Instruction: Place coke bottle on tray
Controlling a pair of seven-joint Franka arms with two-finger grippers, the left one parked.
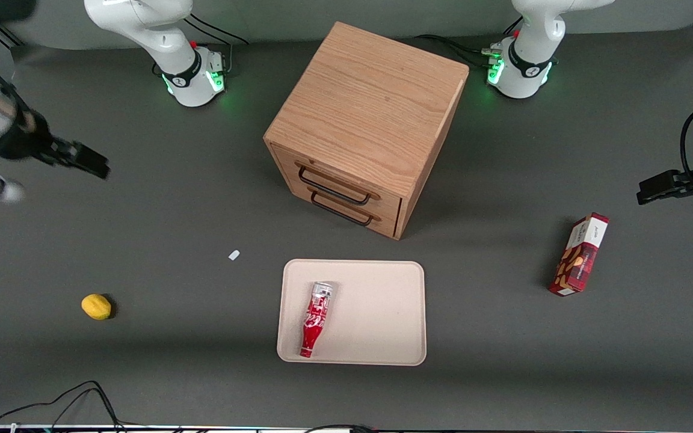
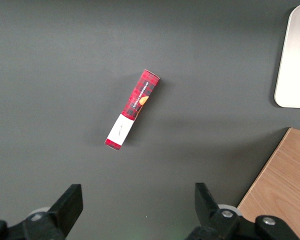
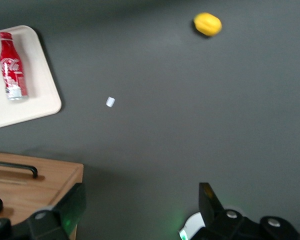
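Grey tabletop; coke bottle (image 1: 314,319), white script logo, lying on tray (image 1: 376,337); gripper (image 1: 85,159) well apart, fingers (image 3: 72,207) spread, empty.

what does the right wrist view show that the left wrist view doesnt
Only the right wrist view shows the coke bottle lying on the tray, the lemon, a small white scrap, the cabinet's drawer handles and the right arm's open, empty gripper. Only the left wrist view shows the red snack box. Both share the tray, the wooden cabinet and the dark table.
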